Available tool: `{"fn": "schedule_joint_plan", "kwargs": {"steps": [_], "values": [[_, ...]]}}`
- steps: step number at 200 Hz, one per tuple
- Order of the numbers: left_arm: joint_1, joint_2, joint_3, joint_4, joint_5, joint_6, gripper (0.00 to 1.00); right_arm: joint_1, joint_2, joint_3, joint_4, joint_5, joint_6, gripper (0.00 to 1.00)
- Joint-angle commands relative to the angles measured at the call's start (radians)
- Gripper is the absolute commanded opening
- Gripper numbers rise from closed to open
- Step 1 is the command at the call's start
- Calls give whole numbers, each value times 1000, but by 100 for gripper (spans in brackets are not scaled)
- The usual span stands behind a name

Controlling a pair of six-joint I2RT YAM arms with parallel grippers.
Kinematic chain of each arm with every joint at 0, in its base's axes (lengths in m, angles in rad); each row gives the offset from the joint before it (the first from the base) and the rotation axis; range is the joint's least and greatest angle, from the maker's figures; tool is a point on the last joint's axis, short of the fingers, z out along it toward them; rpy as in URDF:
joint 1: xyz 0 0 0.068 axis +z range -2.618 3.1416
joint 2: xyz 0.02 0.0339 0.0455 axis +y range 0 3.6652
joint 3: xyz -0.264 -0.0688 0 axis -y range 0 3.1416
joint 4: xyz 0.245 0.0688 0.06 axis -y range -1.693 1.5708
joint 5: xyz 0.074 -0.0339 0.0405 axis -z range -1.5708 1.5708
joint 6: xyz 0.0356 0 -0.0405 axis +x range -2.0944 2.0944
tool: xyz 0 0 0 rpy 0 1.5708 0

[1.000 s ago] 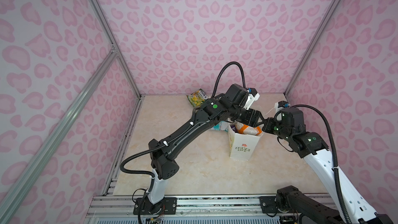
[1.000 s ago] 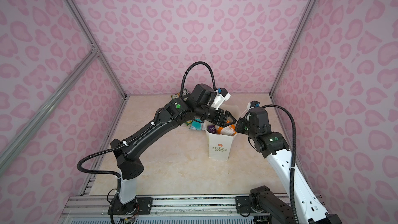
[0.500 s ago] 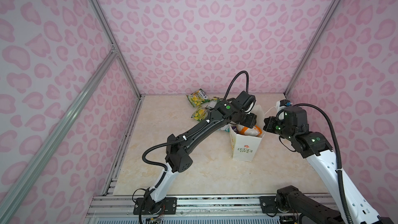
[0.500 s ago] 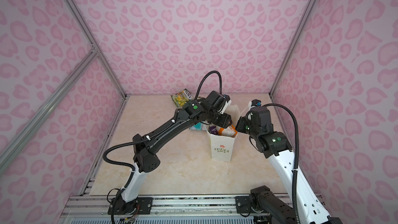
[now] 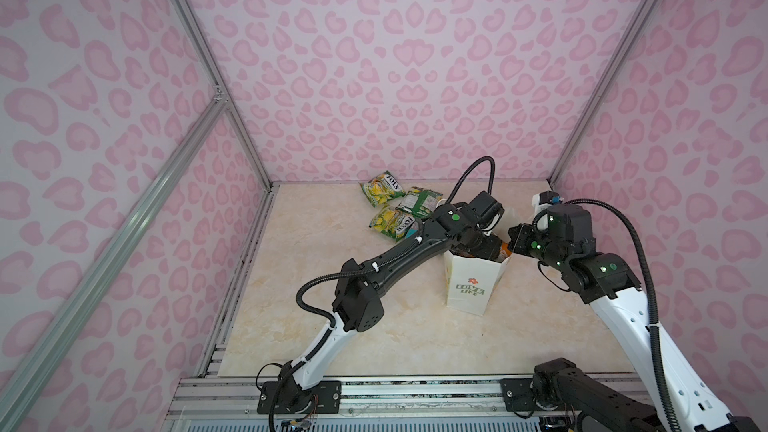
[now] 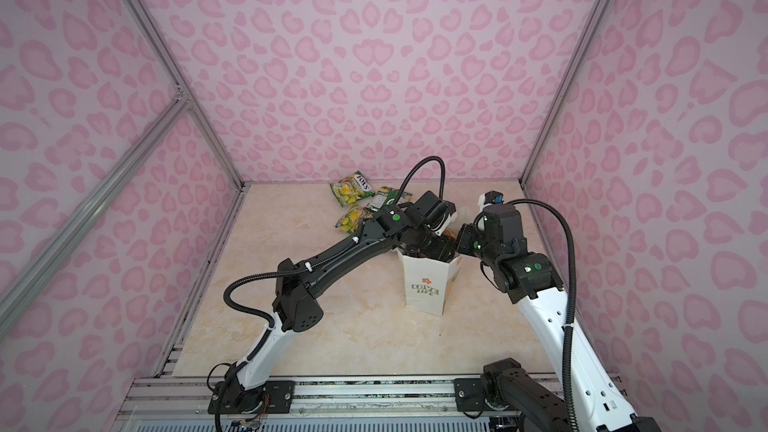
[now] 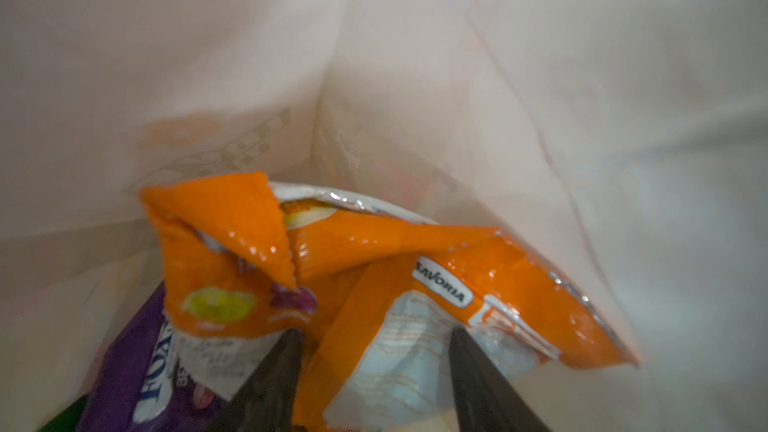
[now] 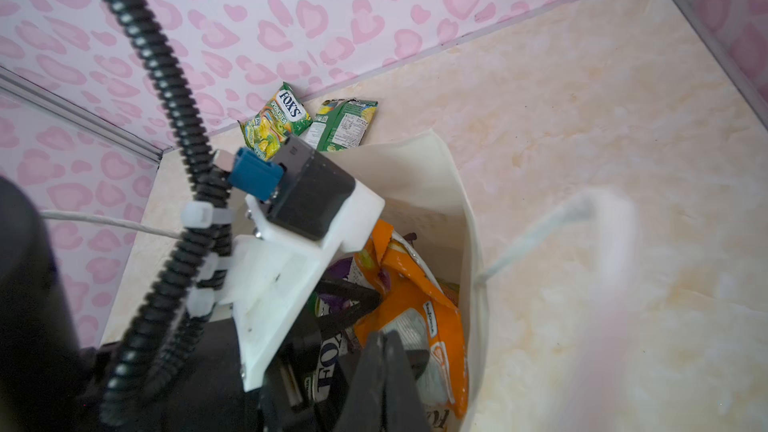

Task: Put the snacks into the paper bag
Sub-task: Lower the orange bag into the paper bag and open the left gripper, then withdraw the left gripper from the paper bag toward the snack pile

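glossy green packets lay on the marbled table. inside the stiff white paper bag, the left gripper stood spread astride a crumpled orange packet beside a purple packet; the right gripper was pressed together at the rim.

In both top views the left gripper sits buried in the mouth of the paper bag, fingers unseen; only a sliver of the orange packet shows there. The purple packet runs off the left wrist view's edge, and a dark green scrap is too small to identify. In the right wrist view the cord handle is blurred, and whether the right gripper pinches the bag's rim cannot be told. Near the far edge of the counter the left arm covers part of a green-yellow packet.
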Motion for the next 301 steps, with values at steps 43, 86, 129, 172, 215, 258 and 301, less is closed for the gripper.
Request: {"fn": "schedule_joint_plan", "kwargs": {"steps": [43,86,129,172,215,258,301], "values": [[7,-264,7,38,115,1,90,1,-3,-26,11,22,-1,0],[11,-420,-31,97,207,-7,94,2,-14,-4,-4,30,-6,0],[15,-626,-207,163,102,4,95,0,-32,4,-5,53,-6,0],[171,-892,-636,312,16,-84,99,-2,-34,-4,2,64,-7,0],[398,-1077,-1014,409,84,-182,97,-4,-34,-11,25,65,1,0],[601,-1122,-1325,562,238,-283,97,-3,-43,-26,41,61,12,0],[728,-940,-1446,745,331,-334,100,-3,-65,-50,42,64,14,0]]}}
